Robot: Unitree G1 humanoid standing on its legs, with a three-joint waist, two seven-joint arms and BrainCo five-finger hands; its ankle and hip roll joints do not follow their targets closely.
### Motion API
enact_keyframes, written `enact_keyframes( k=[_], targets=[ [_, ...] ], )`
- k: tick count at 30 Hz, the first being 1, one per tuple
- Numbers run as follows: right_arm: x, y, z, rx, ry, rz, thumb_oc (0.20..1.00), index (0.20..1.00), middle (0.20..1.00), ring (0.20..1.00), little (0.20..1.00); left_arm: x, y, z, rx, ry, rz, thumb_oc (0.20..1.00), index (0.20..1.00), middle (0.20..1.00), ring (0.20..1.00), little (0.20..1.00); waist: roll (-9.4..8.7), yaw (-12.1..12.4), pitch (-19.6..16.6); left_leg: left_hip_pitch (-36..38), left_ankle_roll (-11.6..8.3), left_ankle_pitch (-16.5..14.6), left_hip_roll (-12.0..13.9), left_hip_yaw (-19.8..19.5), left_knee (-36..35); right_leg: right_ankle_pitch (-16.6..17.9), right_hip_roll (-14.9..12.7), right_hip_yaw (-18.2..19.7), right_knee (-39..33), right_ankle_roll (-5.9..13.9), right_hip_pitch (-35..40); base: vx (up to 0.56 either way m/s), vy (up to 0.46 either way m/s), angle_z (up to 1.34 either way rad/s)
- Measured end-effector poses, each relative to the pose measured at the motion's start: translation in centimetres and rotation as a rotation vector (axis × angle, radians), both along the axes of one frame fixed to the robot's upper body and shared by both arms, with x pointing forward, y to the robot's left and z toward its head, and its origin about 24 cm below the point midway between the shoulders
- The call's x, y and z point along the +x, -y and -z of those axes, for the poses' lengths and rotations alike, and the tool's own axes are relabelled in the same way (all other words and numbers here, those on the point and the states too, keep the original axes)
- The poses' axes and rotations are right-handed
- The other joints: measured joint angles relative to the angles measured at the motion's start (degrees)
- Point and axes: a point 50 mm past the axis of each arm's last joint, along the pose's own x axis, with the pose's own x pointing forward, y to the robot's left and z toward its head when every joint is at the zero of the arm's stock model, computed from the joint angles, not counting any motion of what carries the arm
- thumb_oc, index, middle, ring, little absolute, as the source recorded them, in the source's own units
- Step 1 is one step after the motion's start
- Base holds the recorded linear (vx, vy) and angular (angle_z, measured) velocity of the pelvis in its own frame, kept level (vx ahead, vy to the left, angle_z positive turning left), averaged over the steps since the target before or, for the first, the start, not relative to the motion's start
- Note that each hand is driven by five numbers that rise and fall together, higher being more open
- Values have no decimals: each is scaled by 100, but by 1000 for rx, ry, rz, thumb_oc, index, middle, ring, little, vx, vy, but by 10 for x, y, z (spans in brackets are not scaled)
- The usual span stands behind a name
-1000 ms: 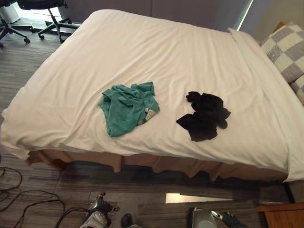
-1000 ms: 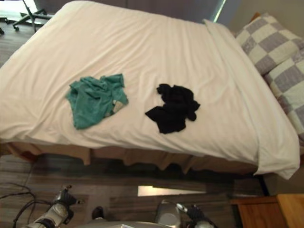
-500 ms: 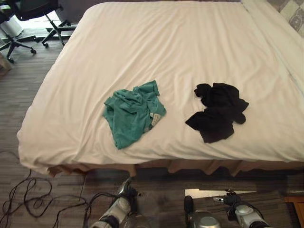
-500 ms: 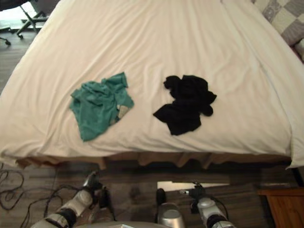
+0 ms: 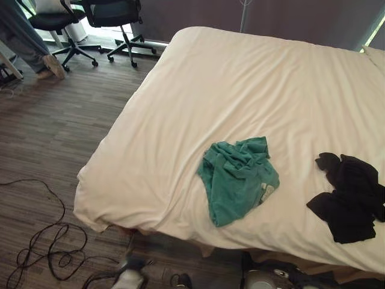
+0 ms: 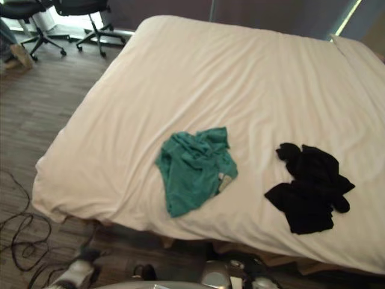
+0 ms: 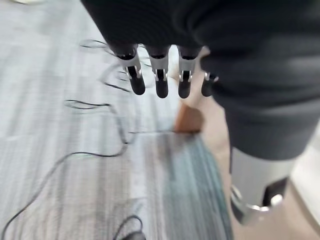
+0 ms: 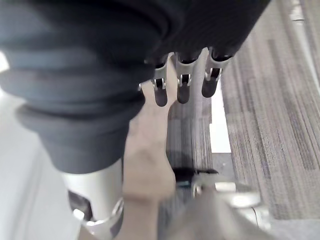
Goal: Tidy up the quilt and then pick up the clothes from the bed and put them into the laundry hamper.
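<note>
A crumpled green garment (image 5: 237,180) lies on the white quilt (image 5: 240,90) near the bed's front edge, a small pale label showing at its right side. To its right, well apart from it, a black garment (image 5: 351,195) sits bunched on the same quilt, also close to the front edge. The quilt spreads smoothly over the bed, with soft creases, and drapes over the near corner toward the wood-patterned floor (image 5: 54,138).

The left hand (image 7: 157,75) hangs low beside the bed, its fingers (image 7: 136,77) hanging straight and loose above the floor, holding nothing. The right hand (image 8: 182,82) likewise hangs with fingers (image 8: 210,80) extended and relaxed, empty, above the floor at the long side of the bed. Neither hand touches the quilt or either garment.

At the far left of the room, two black office chairs (image 5: 114,21) on castors stand on the floor beyond the bed's far corner. A person's leg and shoe (image 5: 36,54) show beside them at the room's edge.
</note>
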Motion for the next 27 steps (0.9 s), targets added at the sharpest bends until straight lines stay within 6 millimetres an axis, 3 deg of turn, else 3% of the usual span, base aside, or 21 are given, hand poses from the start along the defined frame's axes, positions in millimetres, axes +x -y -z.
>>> enact_keyframes(
  k=[1, 2, 4, 5, 6, 8, 10, 11, 12, 13, 15, 17, 20, 21, 23, 27],
  targets=[
    [-27, 20, -3, -48, -57, 64, 1000, 1000, 1000, 1000, 1000, -27, -8, 2, 8, -36, -91, 1000, 1000, 1000, 1000, 1000, 169, 20, -87, 54, -72, -43, 139, 3, 0, 63, 162, 1, -192, -83, 98, 105, 4, -24],
    [-41, 37, -8, -99, -83, 137, 1000, 1000, 1000, 1000, 1000, -44, -13, 2, -1, -34, -222, 1000, 1000, 1000, 1000, 1000, 265, 15, -97, 118, -112, -30, 220, 25, 3, 49, 270, 10, -173, -121, 161, 99, 11, -24],
    [-60, 58, -16, -173, -120, 194, 1000, 1000, 1000, 1000, 1000, -55, -19, 1, -4, -13, -361, 1000, 1000, 1000, 1000, 1000, 320, 1, -126, 165, -153, 13, 277, 33, 5, 19, 354, 43, -171, -167, 211, 54, 12, -13],
    [-58, 83, -32, -268, -62, 240, 1000, 1000, 1000, 1000, 1000, -47, -29, -5, -24, 110, -529, 1000, 1000, 1000, 1000, 1000, 330, -50, -153, 180, -176, 2, 337, 20, -9, -11, 402, 43, -173, -213, 242, 0, 0, 0],
    [-51, 94, -42, -320, -4, 246, 1000, 1000, 1000, 1000, 1000, -38, -36, -11, -29, 206, -604, 1000, 1000, 1000, 1000, 1000, 322, -54, -148, 176, -177, 0, 355, 19, 0, -11, 412, 41, -173, -212, 237, -11, 8, 4],
    [-29, 116, -70, -473, 119, 165, 1000, 1000, 1000, 1000, 1000, -2, -62, -40, 28, 453, -638, 1000, 1000, 1000, 1000, 1000, 227, -62, -149, 174, -181, -11, 368, 9, 1, 2, 414, 38, -176, -215, 236, -13, -3, 3],
    [4, 132, -99, -624, 229, 77, 1000, 1000, 1000, 1000, 1000, 46, -94, -90, 139, 716, -581, 1000, 1000, 1000, 1000, 1000, 85, -70, -210, 173, -243, -105, 370, 29, -10, -38, 406, 43, -207, -195, 202, -25, -8, -4],
    [11, 136, -107, -661, 250, 46, 1000, 1000, 1000, 1000, 1000, 52, -103, -106, 173, 784, -583, 1000, 1000, 1000, 1000, 1000, 74, -48, -213, 159, -250, -118, 366, 55, -27, -56, 402, 75, -207, -215, 170, -58, -30, -15],
    [33, 143, -126, -750, 310, -28, 1000, 1000, 1000, 1000, 1000, 68, -120, -141, 263, 912, -540, 1000, 1000, 1000, 1000, 1000, 9, -63, -212, 163, -263, -104, 369, 74, -34, -76, 385, 74, -209, -203, 176, -51, -29, -10],
    [39, 146, -136, -801, 315, -92, 1000, 1000, 1000, 1000, 1000, 77, -125, -163, 305, 983, -495, 1000, 1000, 1000, 1000, 1000, -26, -83, -207, 175, -275, -95, 364, 88, -32, -75, 381, 79, -208, -203, 172, 0, 0, 0],
    [59, 164, -180, -1016, 334, -329, 1000, 1000, 1000, 1000, 1000, 103, -132, -240, 472, 1219, -259, 1000, 1000, 1000, 1000, 1000, -39, -64, -199, 201, -271, -74, 360, 55, -34, -73, 367, 73, -208, -203, 231, -28, -27, 5],
    [71, 172, -199, -1095, 340, -388, 1000, 1000, 1000, 1000, 1000, 117, -129, -270, 523, 1300, -168, 1000, 1000, 1000, 1000, 1000, -39, -65, -208, 233, -273, -76, 360, 74, -33, -64, 376, 84, -208, -194, 243, -90, -41, 0],
    [120, 167, -239, -1212, 447, -563, 1000, 1000, 1000, 1000, 1000, 165, -101, -317, 575, 1414, 72, 1000, 1000, 1000, 1000, 1000, -8, -71, -181, 167, -272, -16, 338, 55, 1, 77, 371, 105, -206, -115, 187, -83, -5, 1],
    [130, 161, -244, -1217, 486, -585, 1000, 1000, 1000, 1000, 1000, 174, -92, -320, 575, 1417, 129, 1000, 1000, 1000, 1000, 1000, 14, -83, -160, 171, -271, -10, 335, 54, 3, 89, 373, 110, -203, -118, 178, -53, 11, -3],
    [167, 136, -257, -1217, 600, -701, 1000, 1000, 1000, 1000, 1000, 206, -52, -323, 561, 1379, 379, 1000, 1000, 1000, 1000, 1000, 58, -95, -26, 157, -267, 24, 315, 56, 0, 134, 373, 142, -205, -137, 155, -33, 5, -4],
    [203, 98, -279, -1209, 792, -821, 1000, 1000, 1000, 1000, 1000, 226, -14, -317, 580, 1302, 646, 1000, 1000, 1000, 1000, 1000, 102, -307, 238, 77, -259, 58, 304, 92, 2, 183, 369, 177, -202, -153, 45, -57, 10, -3]
  ],
)
